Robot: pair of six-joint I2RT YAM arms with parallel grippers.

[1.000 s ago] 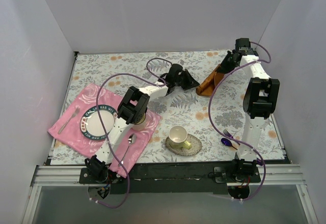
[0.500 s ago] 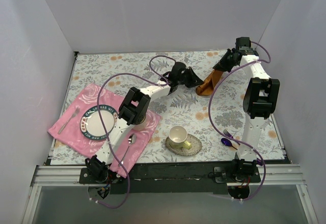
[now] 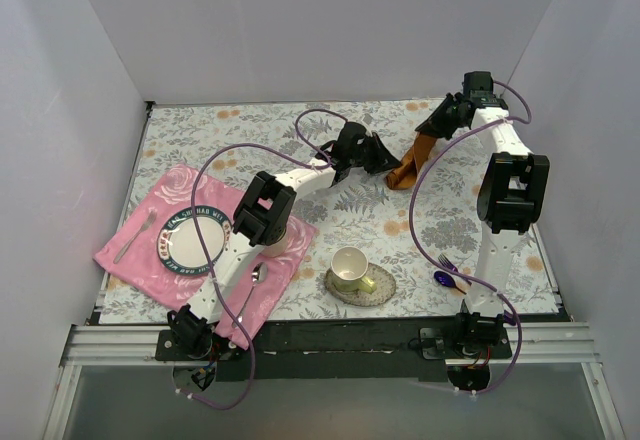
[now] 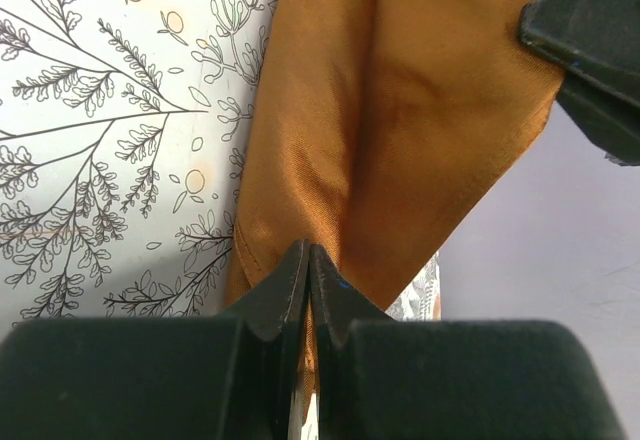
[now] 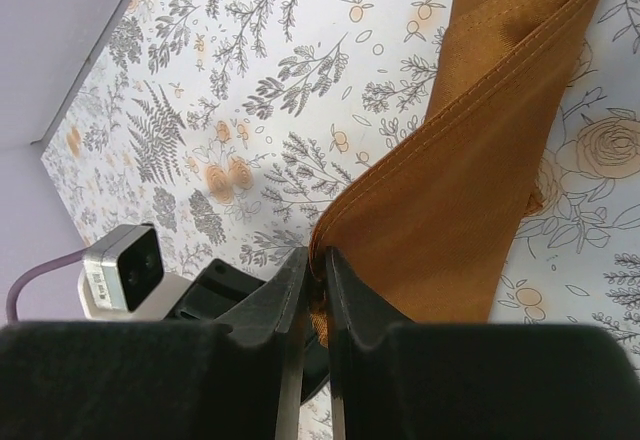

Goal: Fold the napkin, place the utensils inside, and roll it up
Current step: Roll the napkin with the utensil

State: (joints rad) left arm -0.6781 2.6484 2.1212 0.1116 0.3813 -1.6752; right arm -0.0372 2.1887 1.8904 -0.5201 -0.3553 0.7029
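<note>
Left fingers [image 4: 307,260], now nearer the right fingers [image 5: 316,260] than a second ago, are pinching shut on the napkin [image 3: 408,168] hanging bunched between both pairs, the right fingers likewise clamping its edge; folding is only starting, with the utensils [image 3: 449,272] lying well apart, not yet placed or rolled.
</note>
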